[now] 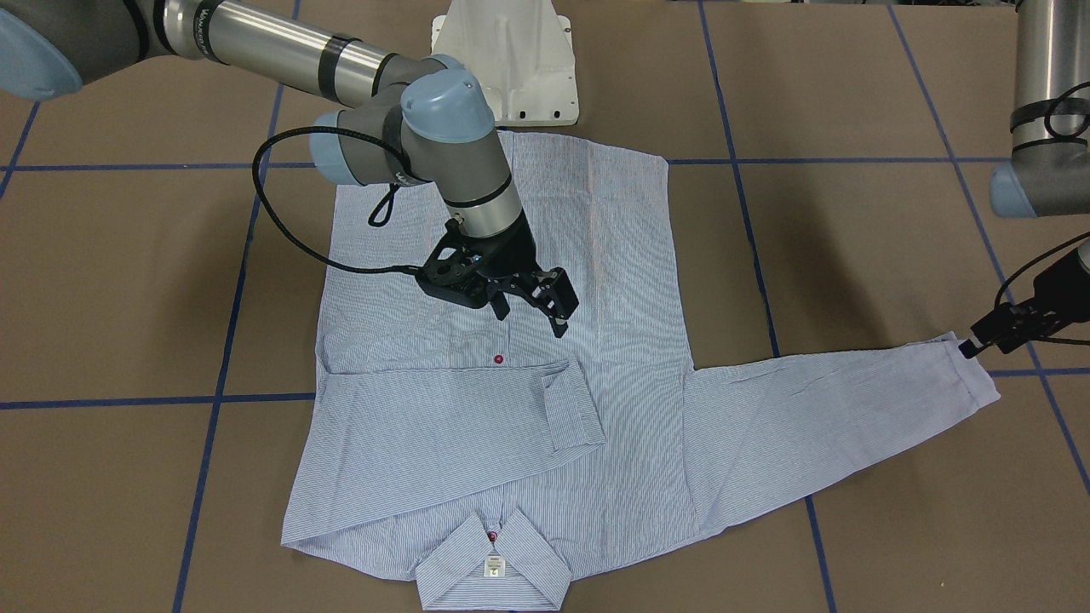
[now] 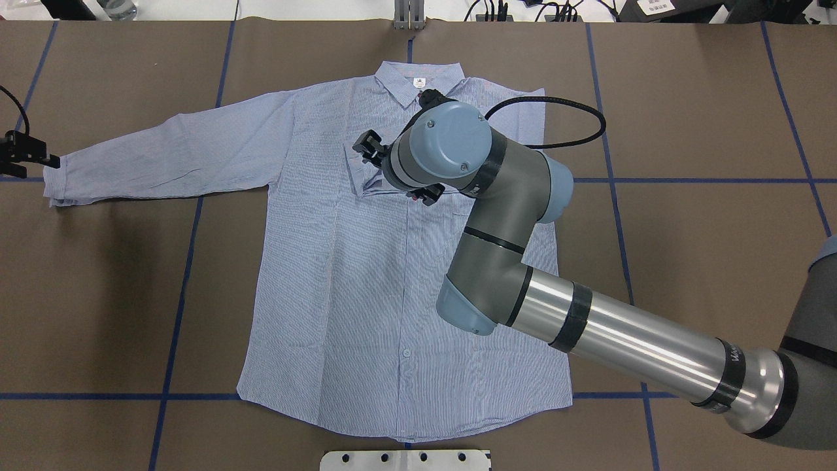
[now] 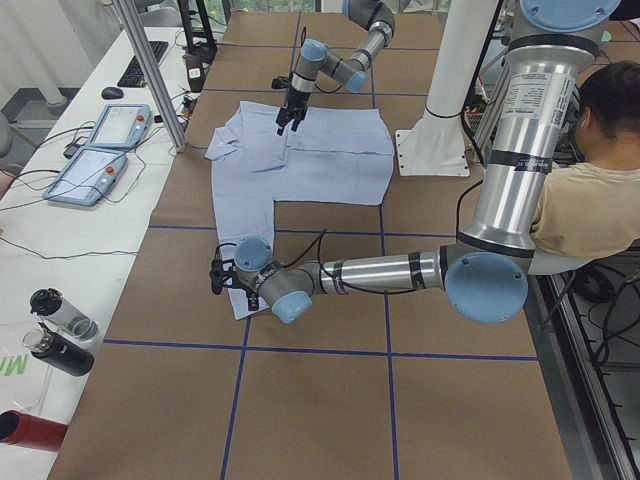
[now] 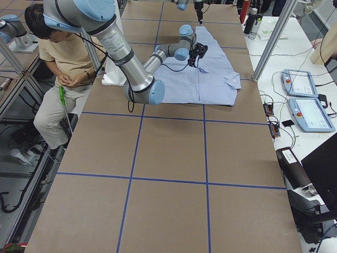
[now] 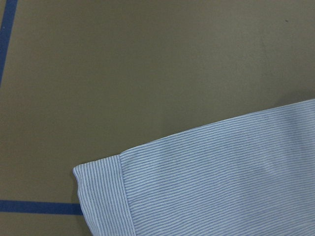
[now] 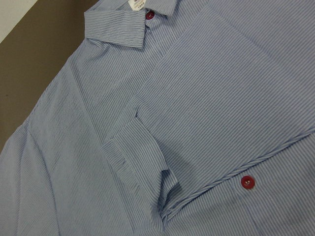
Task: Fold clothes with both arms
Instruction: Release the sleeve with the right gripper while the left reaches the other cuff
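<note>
The striped shirt (image 1: pixel 613 281) lies flat and buttoned on the brown table, collar (image 1: pixel 492 570) away from the robot. Its one sleeve (image 1: pixel 426 434) is folded across the chest, with the cuff (image 1: pixel 572 409) near a red button (image 1: pixel 498 359); the right wrist view shows this cuff (image 6: pixel 133 152) too. My right gripper (image 1: pixel 530 317) hovers open and empty just above the chest. The other sleeve (image 1: pixel 834 409) stretches straight out. My left gripper (image 1: pixel 971 345) is low at that sleeve's cuff (image 1: pixel 975 379), jaws apparently apart. In the left wrist view the cuff (image 5: pixel 103 196) lies flat with no fingers showing.
The white pedestal base (image 1: pixel 507 60) stands just behind the shirt's hem. Blue tape lines (image 1: pixel 230 340) grid the table. A seated person (image 3: pixel 585 200) is beside the robot. Pendants (image 3: pixel 100 150) and bottles (image 3: pixel 60 330) lie on the side table beyond the far edge.
</note>
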`<act>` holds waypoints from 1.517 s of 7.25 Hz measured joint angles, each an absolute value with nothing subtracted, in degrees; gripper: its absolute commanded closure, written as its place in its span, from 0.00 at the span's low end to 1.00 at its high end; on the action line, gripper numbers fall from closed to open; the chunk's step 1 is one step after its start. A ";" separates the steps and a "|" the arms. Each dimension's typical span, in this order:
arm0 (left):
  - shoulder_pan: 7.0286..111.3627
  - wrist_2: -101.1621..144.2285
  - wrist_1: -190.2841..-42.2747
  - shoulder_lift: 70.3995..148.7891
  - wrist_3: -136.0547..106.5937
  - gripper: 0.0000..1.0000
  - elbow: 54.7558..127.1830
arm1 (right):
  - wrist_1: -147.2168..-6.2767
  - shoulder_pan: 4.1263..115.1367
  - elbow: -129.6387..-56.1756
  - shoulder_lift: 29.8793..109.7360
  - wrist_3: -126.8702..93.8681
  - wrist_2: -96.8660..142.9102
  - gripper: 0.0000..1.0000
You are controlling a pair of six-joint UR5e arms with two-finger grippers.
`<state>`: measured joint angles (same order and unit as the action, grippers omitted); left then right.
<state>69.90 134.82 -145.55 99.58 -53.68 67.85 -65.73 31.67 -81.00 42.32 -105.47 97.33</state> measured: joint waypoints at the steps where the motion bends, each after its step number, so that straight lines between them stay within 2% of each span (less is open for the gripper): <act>1: 69.88 134.82 -146.62 99.15 -54.06 0.29 67.12 | -65.79 31.66 -81.79 43.00 -105.47 97.31 0.01; 4: 67.54 134.80 -147.19 98.78 -54.26 0.41 65.94 | -65.83 31.64 -82.22 43.48 -105.47 97.32 0.01; 7: 66.58 134.79 -147.22 98.70 -54.25 0.47 65.29 | -65.83 31.64 -82.24 43.74 -105.47 97.30 0.01; 8: 66.50 134.80 -147.22 98.70 -54.24 0.55 65.08 | -65.83 31.60 -82.22 43.75 -105.47 97.30 0.01; 10: 66.33 134.77 -147.22 98.70 -54.23 1.00 64.92 | -65.83 31.57 -82.19 43.67 -105.47 97.29 0.01; 11: 66.26 134.77 -147.22 98.70 -54.23 1.00 64.89 | -65.83 31.56 -82.18 43.68 -105.47 97.29 0.01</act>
<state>66.26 134.77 -147.22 98.70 -54.23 64.89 -65.83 31.56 -82.18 43.68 -105.47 97.29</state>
